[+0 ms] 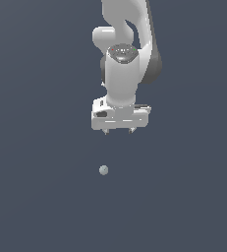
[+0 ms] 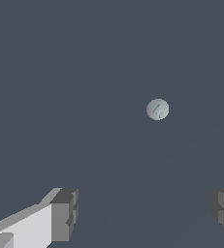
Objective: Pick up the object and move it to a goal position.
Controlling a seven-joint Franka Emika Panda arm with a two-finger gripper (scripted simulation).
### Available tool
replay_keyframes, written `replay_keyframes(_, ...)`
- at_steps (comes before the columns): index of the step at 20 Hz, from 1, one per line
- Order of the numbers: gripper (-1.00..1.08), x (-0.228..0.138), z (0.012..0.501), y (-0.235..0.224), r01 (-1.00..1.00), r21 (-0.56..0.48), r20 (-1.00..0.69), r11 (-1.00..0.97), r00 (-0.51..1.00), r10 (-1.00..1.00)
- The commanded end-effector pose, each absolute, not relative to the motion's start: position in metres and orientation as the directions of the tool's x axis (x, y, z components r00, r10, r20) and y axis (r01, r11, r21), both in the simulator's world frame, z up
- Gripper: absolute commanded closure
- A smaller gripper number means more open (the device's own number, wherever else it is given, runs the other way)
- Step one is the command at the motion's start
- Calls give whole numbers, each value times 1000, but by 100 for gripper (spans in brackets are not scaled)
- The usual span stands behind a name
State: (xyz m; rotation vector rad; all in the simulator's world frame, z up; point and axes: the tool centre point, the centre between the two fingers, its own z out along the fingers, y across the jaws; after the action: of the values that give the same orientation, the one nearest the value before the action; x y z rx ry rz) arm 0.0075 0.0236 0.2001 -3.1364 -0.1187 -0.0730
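The white robot arm (image 1: 122, 54) hung down from the top of the exterior view. At its end sat the white, boxy claw (image 1: 119, 131), pointing straight down. Two short dark fingertips (image 1: 105, 131) stuck out under it, one at each side, with a wide gap between them. The claw was spread wide and it had hold of nothing.

The small pale grey-green ball (image 1: 103, 170) lay on the plain dark grey-blue surface (image 1: 36, 197). In the exterior view it was below the claw, well apart from it, and a bit toward the exterior view's left, almost under the fingertip on that side. Nothing touched the ball. It looked dull, not shiny, with faint little marks on it.

In the wrist view the ball (image 2: 157, 109) showed as a round pale spot on the dark surface (image 2: 60, 72). The two grey finger pads (image 2: 65, 215) of the claw (image 2: 145, 213) showed at the two sides of that picture, far from each other. One pad had a white part beside it. The other pad was cut off by the edge of the picture. The ball was much narrower than the gap between the pads. It did not sit between them and was away from both.
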Motion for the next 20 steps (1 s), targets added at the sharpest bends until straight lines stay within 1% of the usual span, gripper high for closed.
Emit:
replay_keyframes(1, -92, 8, 200, 24, 76, 0, 47, -997, 996, 76)
replay_keyframes(12, -92, 8, 210, 27, 67, 8, 59, -998, 996, 67)
replay_keyframes(20, -92, 18, 201, 22, 36, 4, 54, -999, 998, 36)
